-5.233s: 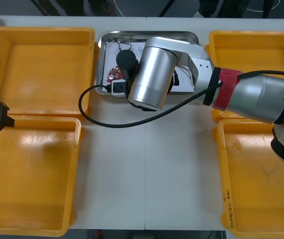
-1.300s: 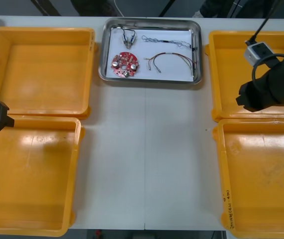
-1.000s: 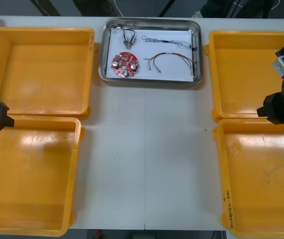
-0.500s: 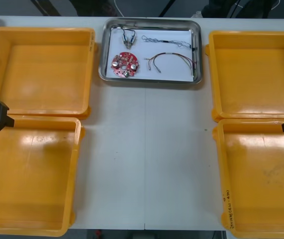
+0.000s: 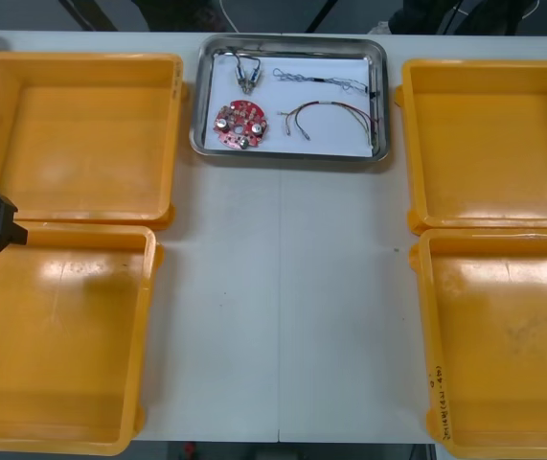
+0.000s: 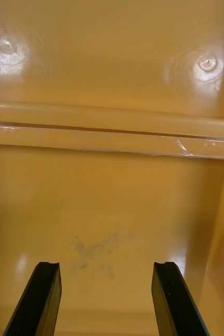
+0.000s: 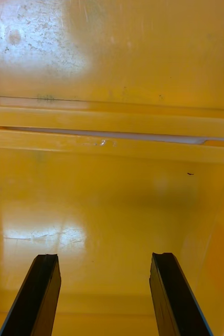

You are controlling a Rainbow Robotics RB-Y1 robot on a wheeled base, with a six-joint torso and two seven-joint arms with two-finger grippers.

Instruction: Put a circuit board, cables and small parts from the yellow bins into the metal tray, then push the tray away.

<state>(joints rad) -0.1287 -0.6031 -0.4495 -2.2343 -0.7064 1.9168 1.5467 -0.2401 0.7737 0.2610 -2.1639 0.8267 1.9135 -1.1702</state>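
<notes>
The tray (image 5: 290, 156), at 12 o'clock, is loaded with board (image 5: 239, 125) and cables (image 5: 326, 113). The left gripper (image 7: 104, 257) (9 o'clock) and right gripper (image 6: 105, 265) (3 o'clock) are open, empty. The tray could be skewed by an off-centre push.

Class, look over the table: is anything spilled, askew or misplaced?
Nothing stands out. The metal tray sits square between the yellow bins, holding the circuit board, cables and small metal parts. The left gripper and right gripper hang open over the bins.
</notes>
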